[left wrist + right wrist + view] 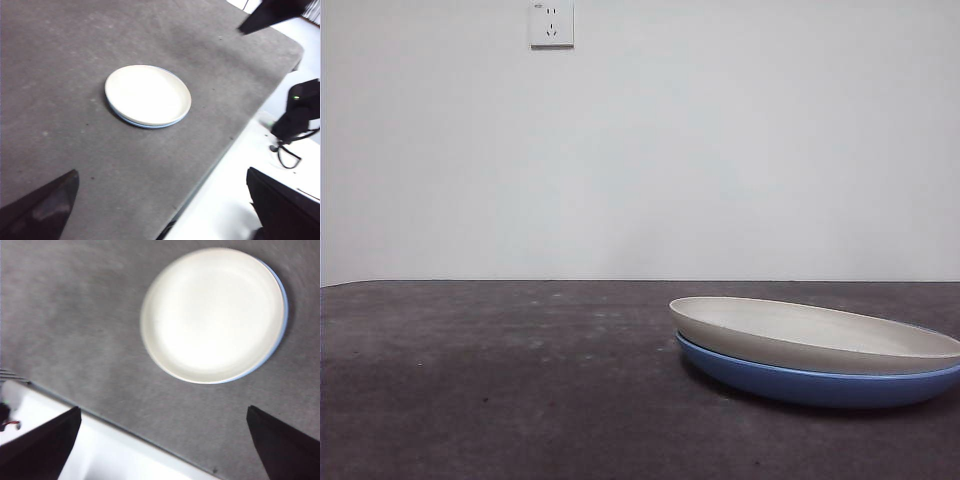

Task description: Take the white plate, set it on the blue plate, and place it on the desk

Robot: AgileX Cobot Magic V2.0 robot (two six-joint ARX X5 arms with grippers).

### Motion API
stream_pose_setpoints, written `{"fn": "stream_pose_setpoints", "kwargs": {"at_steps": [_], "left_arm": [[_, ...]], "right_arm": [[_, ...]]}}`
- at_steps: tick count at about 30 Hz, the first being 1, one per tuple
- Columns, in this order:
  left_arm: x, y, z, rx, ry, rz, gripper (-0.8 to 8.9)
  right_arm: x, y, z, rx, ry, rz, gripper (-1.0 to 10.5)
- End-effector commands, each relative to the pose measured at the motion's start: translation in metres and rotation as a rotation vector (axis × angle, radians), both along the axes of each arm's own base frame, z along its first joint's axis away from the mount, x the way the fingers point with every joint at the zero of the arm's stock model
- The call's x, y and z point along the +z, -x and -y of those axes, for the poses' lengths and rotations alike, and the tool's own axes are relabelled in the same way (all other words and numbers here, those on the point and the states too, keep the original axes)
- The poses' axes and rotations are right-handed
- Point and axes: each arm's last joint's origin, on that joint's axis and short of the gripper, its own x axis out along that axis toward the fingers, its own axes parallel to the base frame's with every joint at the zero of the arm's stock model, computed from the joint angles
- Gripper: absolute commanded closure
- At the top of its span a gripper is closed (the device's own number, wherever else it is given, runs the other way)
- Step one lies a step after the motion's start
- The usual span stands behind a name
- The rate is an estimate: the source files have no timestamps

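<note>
The white plate (pixel 810 335) lies stacked on the blue plate (pixel 820 385) on the desk (pixel 500 380), at the right of the front view. Only a thin blue rim shows under the white plate in the left wrist view (pixel 148 95) and in the right wrist view (pixel 212 314). My left gripper (pixel 165 210) is open and empty, high above the desk and well away from the plates. My right gripper (pixel 165 445) is open and empty, high above the desk's edge beside the plates. Neither gripper shows in the front view.
A wall socket (pixel 551 24) sits high on the white wall behind the desk. The desk's edge (pixel 235 145) runs close to the plates, with white floor and a black cable (pixel 285 155) beyond it. The other arm's dark tip (pixel 270 15) shows in the left wrist view.
</note>
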Motion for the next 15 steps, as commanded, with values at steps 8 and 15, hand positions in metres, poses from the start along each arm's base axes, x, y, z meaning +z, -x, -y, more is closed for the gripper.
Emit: {"fn": "stream_pose_setpoints", "kwargs": {"at_steps": [8,15], "left_arm": [[0.004,0.008,-0.003,-0.071,0.073,-0.033,2.11],[0.005,0.012,-0.005,-0.105,0.107,-0.064,2.11]], "right_arm": [[-0.048,-0.101,0.016,-0.015,0.012,-0.127,2.5],[-0.102,-0.151,0.022,0.001,0.019,-0.25,2.5]]}}
